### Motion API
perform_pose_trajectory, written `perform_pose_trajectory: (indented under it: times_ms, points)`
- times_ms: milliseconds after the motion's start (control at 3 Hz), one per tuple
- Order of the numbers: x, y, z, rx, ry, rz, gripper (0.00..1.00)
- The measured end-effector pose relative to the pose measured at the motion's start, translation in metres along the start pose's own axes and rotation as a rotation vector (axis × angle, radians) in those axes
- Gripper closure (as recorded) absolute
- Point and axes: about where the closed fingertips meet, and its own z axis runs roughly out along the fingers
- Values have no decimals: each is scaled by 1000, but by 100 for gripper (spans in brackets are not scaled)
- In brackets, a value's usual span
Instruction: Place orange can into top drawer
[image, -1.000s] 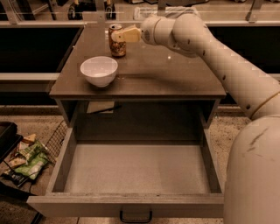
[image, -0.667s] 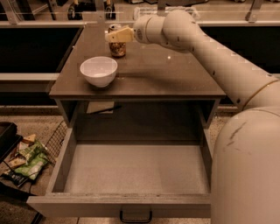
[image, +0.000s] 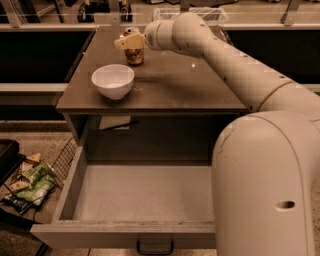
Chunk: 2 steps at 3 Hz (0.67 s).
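Observation:
The orange can (image: 134, 56) stands upright at the back of the brown table top (image: 175, 87), just behind the white bowl. My gripper (image: 129, 42) reaches in from the right at the level of the can's upper half. One cream finger (image: 125, 42) crosses in front of the can, and the can's silver top shows behind it. The jaws look open around the can. The top drawer (image: 70, 182) is pulled far out below the table. Its grey inside is bare, and its dark handle (image: 155, 247) is at the front edge.
A white bowl (image: 113, 80) sits on the table to the front left of the can. My arm (image: 235, 65) spans the right of the table, and its large white base fills the lower right. A wire basket of snack packs (image: 30, 180) stands on the floor at left.
My gripper has moved left, from partly in front of the can to over its upper part. The can, bowl and drawer have not moved.

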Motion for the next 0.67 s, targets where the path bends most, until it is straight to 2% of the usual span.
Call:
perform_pose_trajectory:
  times_ms: [333,667]
  points:
    - [10,-5,15,27,13,38,0]
    - [19,-11,26,57,22,54,18]
